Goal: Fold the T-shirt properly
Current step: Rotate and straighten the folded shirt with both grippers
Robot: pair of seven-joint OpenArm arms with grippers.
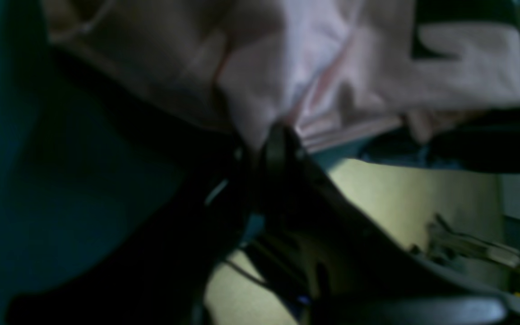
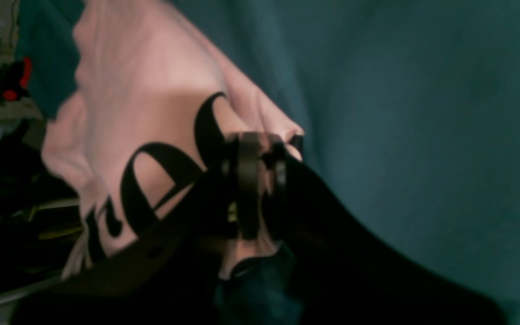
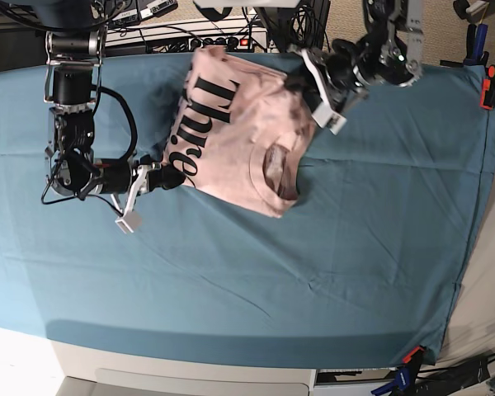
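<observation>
Your pink T-shirt (image 3: 239, 136) sits bunched at far middle of worktop (image 3: 355, 247), on teal cloth (image 3: 231, 272), black lettering (image 3: 194, 124) facing up on its left part, collar opening toward near right. Your right claw (image 3: 154, 178), at scene left, pinches shirt's near-left edge. Your left claw (image 3: 307, 82), at scene right, pressed together on fabric at shirt's far-right edge.

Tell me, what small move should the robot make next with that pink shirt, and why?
Probably draw both grippers apart. The left gripper and right gripper each pinch an edge of the T-shirt, which hangs bunched and creased above the teal cloth; it needs flattening before folding.
</observation>
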